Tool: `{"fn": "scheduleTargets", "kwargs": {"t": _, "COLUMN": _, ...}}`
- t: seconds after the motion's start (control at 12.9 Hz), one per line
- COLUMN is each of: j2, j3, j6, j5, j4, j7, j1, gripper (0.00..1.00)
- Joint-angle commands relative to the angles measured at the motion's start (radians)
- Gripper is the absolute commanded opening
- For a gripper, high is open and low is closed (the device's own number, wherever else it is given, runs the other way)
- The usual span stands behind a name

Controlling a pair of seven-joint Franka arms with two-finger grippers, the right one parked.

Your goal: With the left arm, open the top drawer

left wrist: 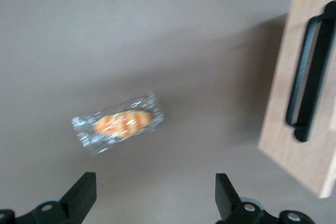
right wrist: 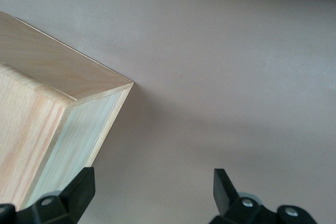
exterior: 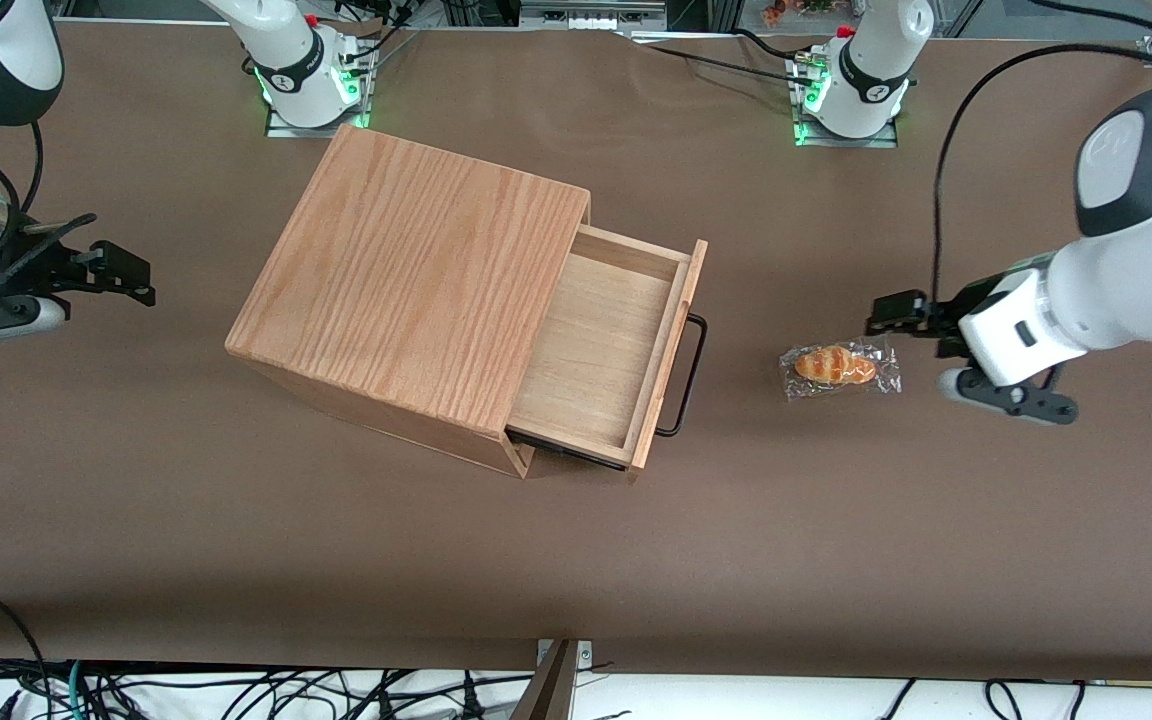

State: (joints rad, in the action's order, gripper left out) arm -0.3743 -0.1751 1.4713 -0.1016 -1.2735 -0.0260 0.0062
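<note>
The 2 black fingertips (left wrist: 84,195) of the left arm's gripper (left wrist: 155,198) stood wide apart with nothing between them, hanging over the brown surface (left wrist: 157,35). A small orange-brown bread roll in a clear crinkled wrapper (left wrist: 118,123) lay flat on the surface, apart from the fingertips and blurred. The top drawer (left wrist: 294,124) showed its light-wood front panel, well apart from the roll. Its long thin black bar handle (left wrist: 311,72) ran along the panel, standing off the wood and fixed at both ends. The panel cast a soft shadow on the surface beside it.
</note>
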Motion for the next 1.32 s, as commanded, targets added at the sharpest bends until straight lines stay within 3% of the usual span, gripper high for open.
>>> {"fn": "scheduleTargets", "kwargs": {"t": 0.0, "j2": 0.06, "j3": -0.011, "j6": -0.061, "j5": 0.107, "j4": -0.009, "j7": -0.012, "j1": -0.011, "gripper": 1.0}}
{"fn": "scheduleTargets", "kwargs": {"t": 0.23, "j2": 0.21, "j3": 0.011, "j6": -0.042, "j5": 0.132, "j4": -0.156, "j7": -0.008, "j1": -0.011, "gripper": 1.0}}
{"fn": "scheduleTargets", "kwargs": {"t": 0.54, "j2": 0.383, "j3": 0.025, "j6": 0.176, "j5": 0.12, "j4": -0.421, "j7": -0.023, "j1": 0.001, "gripper": 1.0}}
{"fn": "scheduleTargets", "kwargs": {"t": 1.24, "j2": 0.393, "j3": 0.025, "j6": 0.161, "j5": 0.112, "j4": -0.388, "j7": -0.051, "j1": 0.017, "gripper": 1.0}}
